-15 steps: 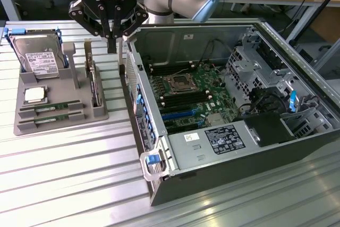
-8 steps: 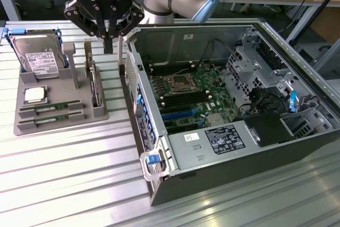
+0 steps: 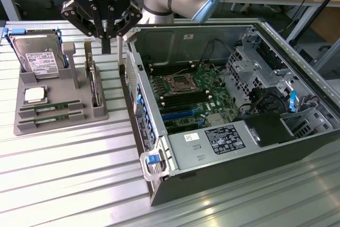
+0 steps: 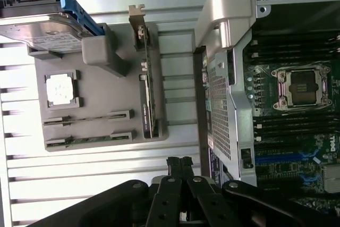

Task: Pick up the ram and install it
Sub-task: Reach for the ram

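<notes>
One open computer case (image 3: pixel 234 131) (image 4: pixel 228 78) took the centre and right of the exterior view, and its motherboard (image 3: pixel 194 91) (image 4: pixel 297 131) lay flat inside with one processor socket (image 3: pixel 178 82) (image 4: pixel 300 86). One grey tray (image 3: pixel 58 123) (image 4: pixel 101 99) sat on the ribbed table (image 3: pixel 69 184) at the exterior view's left. On the tray were one hard drive (image 3: pixel 36 56) (image 4: pixel 45 30), one expansion card (image 3: pixel 94 81) (image 4: pixel 146 78) standing on its edge, two sticks and one square processor chip (image 3: pixel 34 95) (image 4: pixel 62 89).

The one gripper (image 3: pixel 106 49) (image 4: pixel 179 161) hung at the upper frame, left of centre, above the gap between tray and case. Its fingers were pressed together and pinched nothing.

The upper ram stick (image 3: pixel 52 107) (image 4: pixel 87 118) and the lower ram stick (image 3: pixel 52 117) (image 4: pixel 90 139) lay in two parallel slots in the lower left part of the tray, below the chip. Their long axis ran nearly level across the exterior view, from left to right. The upright card and the case wall stood between them and the motherboard.
</notes>
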Robot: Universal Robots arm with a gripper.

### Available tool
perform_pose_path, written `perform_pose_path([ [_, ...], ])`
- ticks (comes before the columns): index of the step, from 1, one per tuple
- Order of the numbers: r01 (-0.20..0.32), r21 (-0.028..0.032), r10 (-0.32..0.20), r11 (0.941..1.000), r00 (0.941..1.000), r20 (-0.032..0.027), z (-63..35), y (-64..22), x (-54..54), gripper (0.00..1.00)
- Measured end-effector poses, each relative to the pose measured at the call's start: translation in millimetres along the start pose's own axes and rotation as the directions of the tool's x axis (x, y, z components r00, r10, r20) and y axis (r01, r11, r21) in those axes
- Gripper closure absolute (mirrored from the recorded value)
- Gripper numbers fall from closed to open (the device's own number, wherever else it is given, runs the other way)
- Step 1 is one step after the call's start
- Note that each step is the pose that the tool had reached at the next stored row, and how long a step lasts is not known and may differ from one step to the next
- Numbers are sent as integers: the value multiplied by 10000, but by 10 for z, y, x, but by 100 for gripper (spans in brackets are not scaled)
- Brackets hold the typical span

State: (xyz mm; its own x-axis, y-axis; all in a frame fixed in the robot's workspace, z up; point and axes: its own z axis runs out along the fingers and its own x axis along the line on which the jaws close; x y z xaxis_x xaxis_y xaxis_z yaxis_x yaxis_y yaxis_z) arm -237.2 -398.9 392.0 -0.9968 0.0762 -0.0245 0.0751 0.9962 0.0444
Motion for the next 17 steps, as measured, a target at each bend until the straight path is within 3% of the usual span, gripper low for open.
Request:
perform_pose_path([
  [17,0,1,0,10000,10000,0,0,-6,84,90],
])
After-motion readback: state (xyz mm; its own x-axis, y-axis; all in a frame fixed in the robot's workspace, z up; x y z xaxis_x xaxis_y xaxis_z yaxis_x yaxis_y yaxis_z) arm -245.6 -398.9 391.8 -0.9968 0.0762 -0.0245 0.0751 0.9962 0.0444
